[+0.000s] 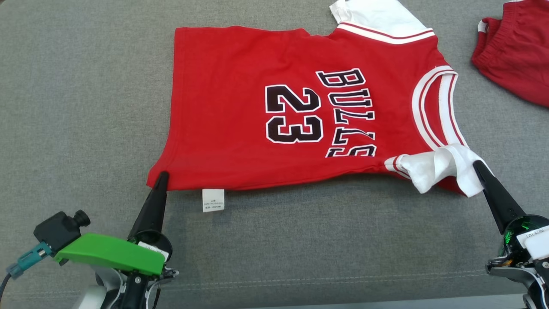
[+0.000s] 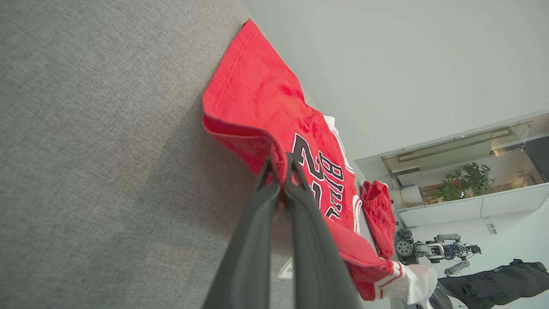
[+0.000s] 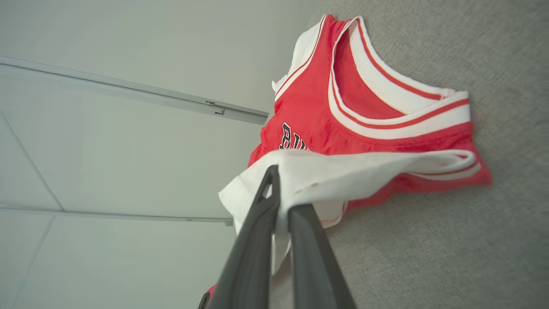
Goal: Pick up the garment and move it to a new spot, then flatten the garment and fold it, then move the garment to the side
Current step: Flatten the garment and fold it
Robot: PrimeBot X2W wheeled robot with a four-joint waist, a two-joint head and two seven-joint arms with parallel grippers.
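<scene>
Red jersey (image 1: 240, 116) clamped by left pincer (image 1: 163, 174), right pincer (image 1: 476, 164).

Red shorts (image 1: 519, 56) on grey fabric surface (image 1: 77, 107)

Red jersey (image 1: 240, 107) — smooth, soft cloth; grey surface (image 1: 85, 107) — coarse woven fabric, matt.

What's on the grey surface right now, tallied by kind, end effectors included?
Jerseys: 1, the red number 23 jersey
Other garments: 1, a crumpled red piece at the far right, possibly shorts
End effectors: 2, the left end effector pinching the jersey's hem corner and the right end effector pinching its white sleeve
Total: 4
</scene>
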